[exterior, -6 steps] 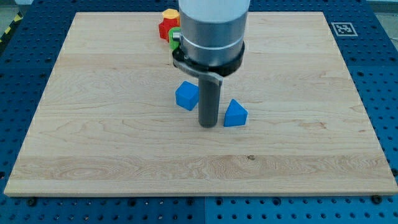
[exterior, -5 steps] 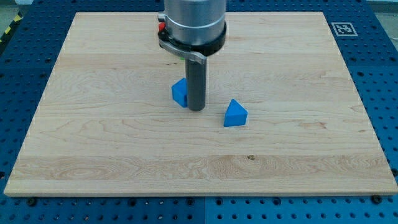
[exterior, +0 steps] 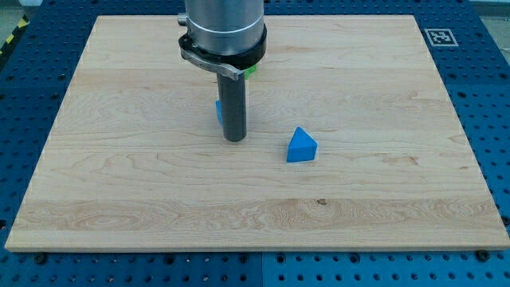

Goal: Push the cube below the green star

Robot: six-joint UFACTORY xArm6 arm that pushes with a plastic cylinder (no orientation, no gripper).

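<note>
My tip (exterior: 233, 139), the lower end of the straight dark rod, rests on the pale wooden board (exterior: 382, 191) a little to the view's left of the board's middle, and since it is only a plain rod end it has nothing that opens or closes and it holds nothing. The small blue cube (exterior: 217, 111) is almost wholly hidden behind the rod: only a thin blue sliver shows at the rod's left edge, slightly toward the view's top from my tip, right against the rod in this view, though I cannot tell for certain whether the two are actually touching. The green star block (exterior: 251, 69) shows only as a small green patch peeking out at the right edge of the grey metal arm housing (exterior: 221, 32), toward the view's top from the cube; its shape cannot be made out here. A blue triangular prism block (exterior: 301, 146) lies on the board to the view's right of my tip, clearly apart from it and from the cube. The board sits on a blue perforated table (exterior: 32, 88)
</note>
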